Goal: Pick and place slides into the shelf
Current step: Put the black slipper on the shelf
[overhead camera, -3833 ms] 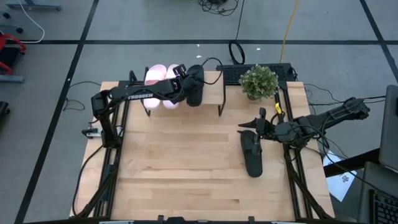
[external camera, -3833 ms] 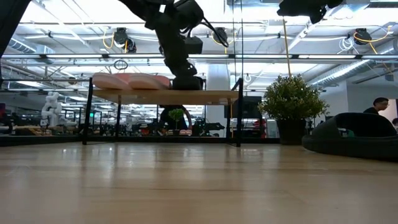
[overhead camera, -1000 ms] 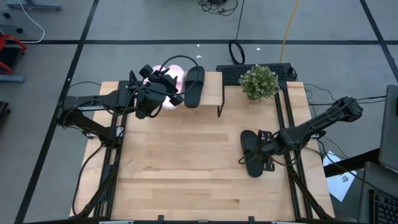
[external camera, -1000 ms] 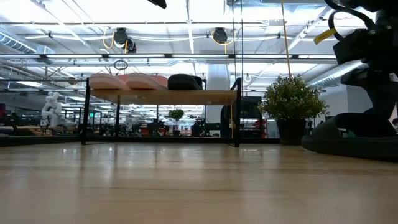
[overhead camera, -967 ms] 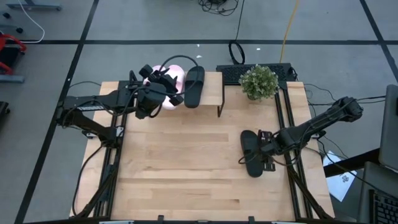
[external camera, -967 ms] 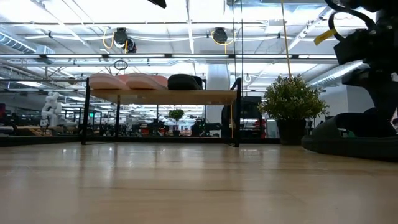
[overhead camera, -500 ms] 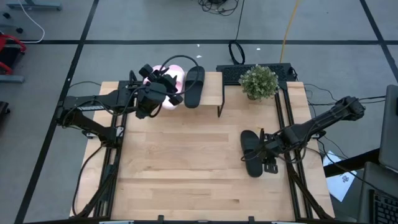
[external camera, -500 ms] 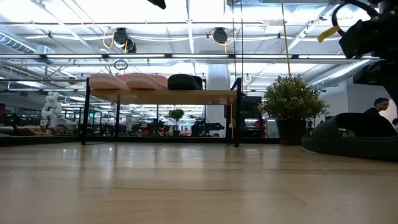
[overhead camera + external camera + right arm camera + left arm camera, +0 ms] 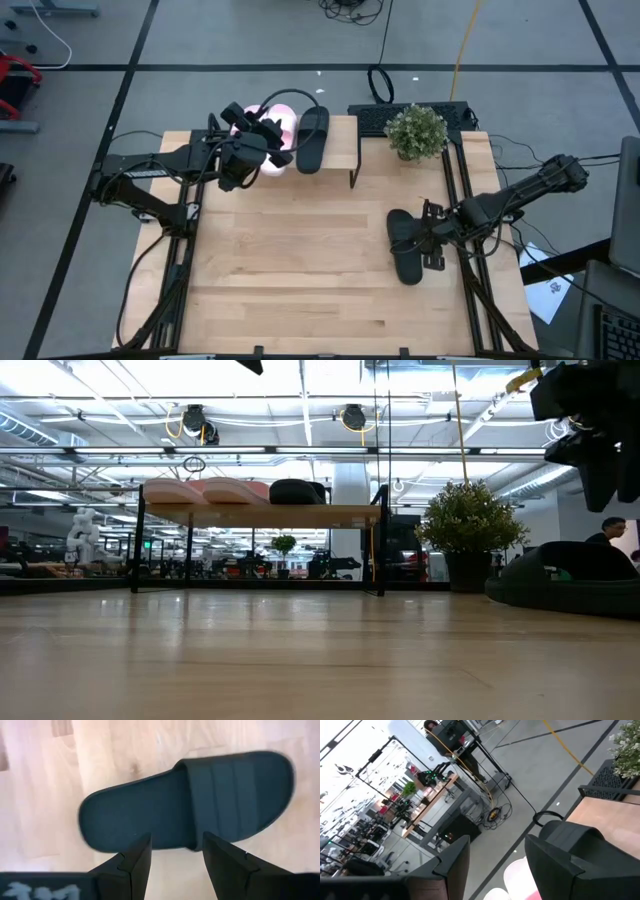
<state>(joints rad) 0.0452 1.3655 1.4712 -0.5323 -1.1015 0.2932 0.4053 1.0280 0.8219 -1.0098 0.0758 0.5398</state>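
Observation:
The shelf [image 9: 345, 150] stands at the table's far edge. Two pale pink slides [image 9: 205, 490] and one black slide [image 9: 312, 138] lie on its board. A second black slide [image 9: 404, 246] lies sole down on the table at the right, also seen as the black slide [image 9: 190, 800] in the right wrist view. My right gripper [image 9: 425, 240] hangs open above that slide's right side, fingers pointing down, clear of it in the low view. My left gripper [image 9: 256, 120] is open high over the pink slides, and a pink slide [image 9: 520, 872] shows beyond its fingers.
A potted plant [image 9: 416, 131] stands at the table's far right, next to the shelf's right legs [image 9: 356, 172]. A black keyboard [image 9: 400, 112] lies behind it. Bare wood [image 9: 290, 260] stretches over the table's middle and near part.
My right gripper has gone down toward the black slide on the table, staying open. The slide lies where it was. My left gripper has gone up and sideways.

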